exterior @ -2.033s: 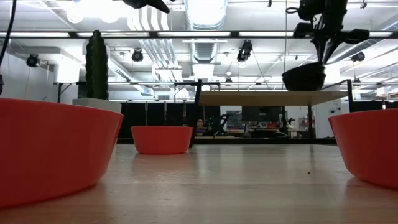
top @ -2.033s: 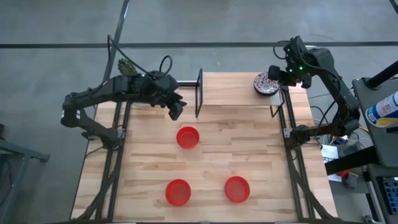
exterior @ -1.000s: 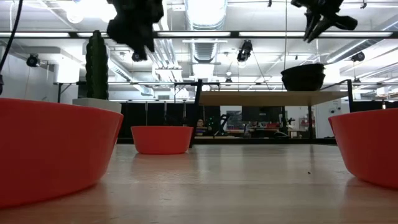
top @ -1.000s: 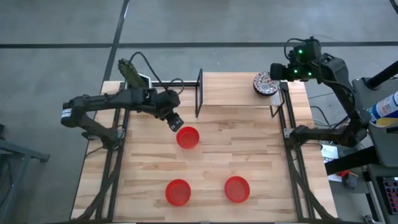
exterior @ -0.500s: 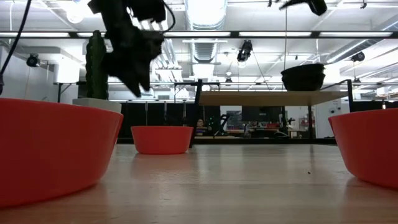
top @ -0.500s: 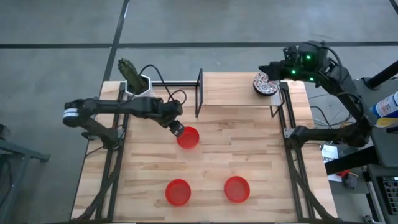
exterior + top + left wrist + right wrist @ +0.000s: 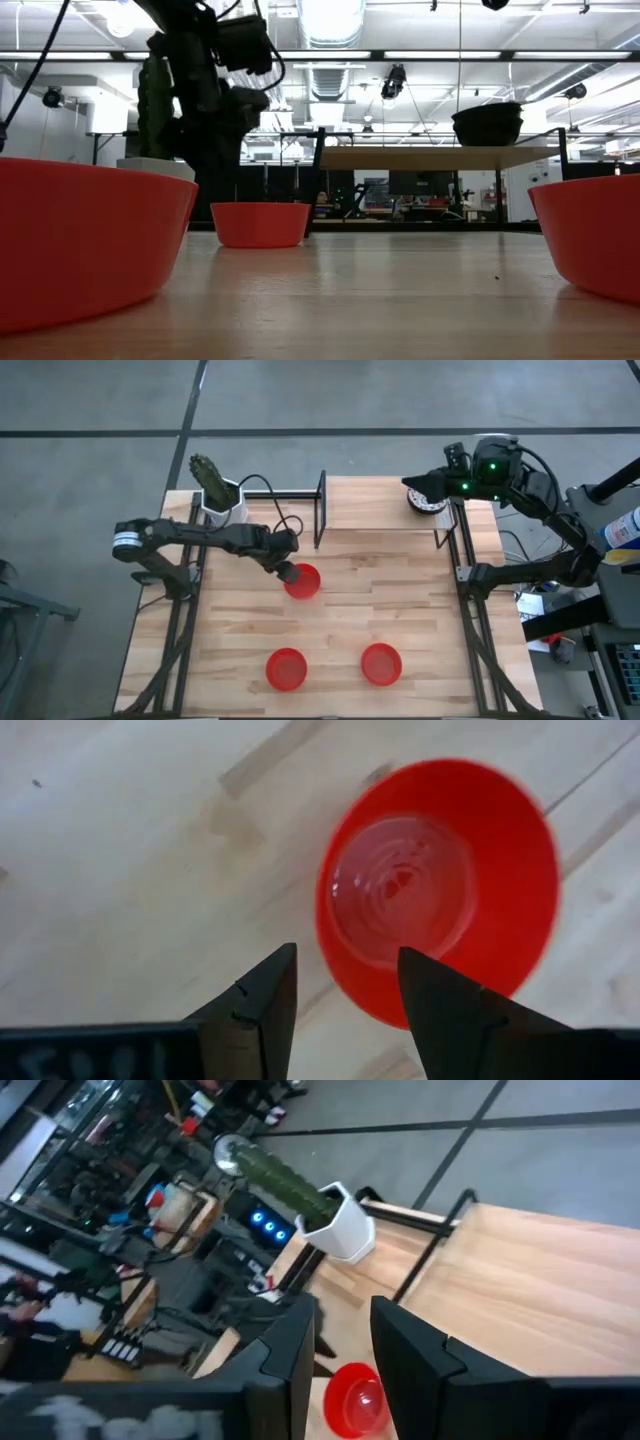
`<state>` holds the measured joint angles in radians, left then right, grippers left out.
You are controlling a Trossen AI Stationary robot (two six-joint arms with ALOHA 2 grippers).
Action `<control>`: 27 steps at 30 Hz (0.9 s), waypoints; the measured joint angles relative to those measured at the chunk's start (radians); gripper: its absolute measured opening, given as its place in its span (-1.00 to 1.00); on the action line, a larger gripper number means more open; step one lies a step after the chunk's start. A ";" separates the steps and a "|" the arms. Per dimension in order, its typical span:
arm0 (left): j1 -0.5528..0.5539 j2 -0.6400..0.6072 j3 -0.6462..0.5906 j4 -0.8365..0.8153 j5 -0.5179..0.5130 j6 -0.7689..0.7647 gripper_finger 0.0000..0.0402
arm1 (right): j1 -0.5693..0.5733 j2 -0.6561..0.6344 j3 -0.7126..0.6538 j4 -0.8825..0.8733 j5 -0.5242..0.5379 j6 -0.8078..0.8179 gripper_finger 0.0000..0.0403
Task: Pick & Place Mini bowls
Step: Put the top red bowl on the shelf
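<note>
Two red mini bowls point(image 7: 287, 669) point(image 7: 381, 664) sitting at the near tabletop point(image 7: 400, 600) edge, left pincer point(image 7: 340, 982) hovering fingers apart at third red bowl's point(image 7: 303, 581) rim, patterned bowl point(image 7: 428, 497) resting far right, right pincer point(image 7: 338, 1342) hanging parted above it.

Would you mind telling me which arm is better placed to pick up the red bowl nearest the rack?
Left. The left gripper hovers open at the red bowl's rim; the right gripper is away by the patterned bowl.
</note>
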<state>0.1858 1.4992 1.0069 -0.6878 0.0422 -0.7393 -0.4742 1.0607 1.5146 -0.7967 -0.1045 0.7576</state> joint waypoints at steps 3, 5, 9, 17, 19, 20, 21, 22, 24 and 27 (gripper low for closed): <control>0.002 0.027 0.000 0.003 -0.010 0.001 -0.18 | 0.037 0.005 0.000 0.013 0.003 0.003 -0.50; 0.003 0.046 0.000 0.016 -0.013 0.001 -0.18 | 0.058 0.008 0.000 0.027 0.014 0.016 -0.50; 0.003 0.083 0.000 0.024 -0.013 0.001 -0.18 | 0.092 0.012 0.000 0.058 0.037 0.029 -0.50; 0.003 0.188 0.000 0.026 0.076 0.035 -0.19 | 0.151 0.032 0.000 0.098 0.037 0.062 -0.52; 0.002 0.204 0.000 0.026 0.101 0.033 -0.25 | 0.170 0.043 0.000 0.097 0.037 0.063 -0.53; 0.002 0.209 0.000 0.026 0.111 0.030 -0.31 | 0.178 0.049 0.000 0.097 0.036 0.063 -0.54; 0.002 0.211 0.000 0.026 0.113 0.028 -0.38 | 0.186 0.055 0.000 0.096 0.036 0.064 -0.56; 0.002 0.211 0.000 0.026 0.114 0.027 -0.47 | 0.193 0.061 0.000 0.096 0.036 0.069 -0.57; 0.002 0.205 0.000 0.027 0.116 0.027 -0.68 | 0.206 0.075 0.000 0.097 0.033 0.097 -0.59; 0.002 0.182 0.000 0.032 0.117 0.028 -0.94 | 0.226 0.103 -0.001 0.096 0.024 0.137 -0.61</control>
<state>0.1875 1.6807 1.0069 -0.6561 0.1588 -0.7116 -0.2482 1.1635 1.5139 -0.7006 -0.0804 0.8948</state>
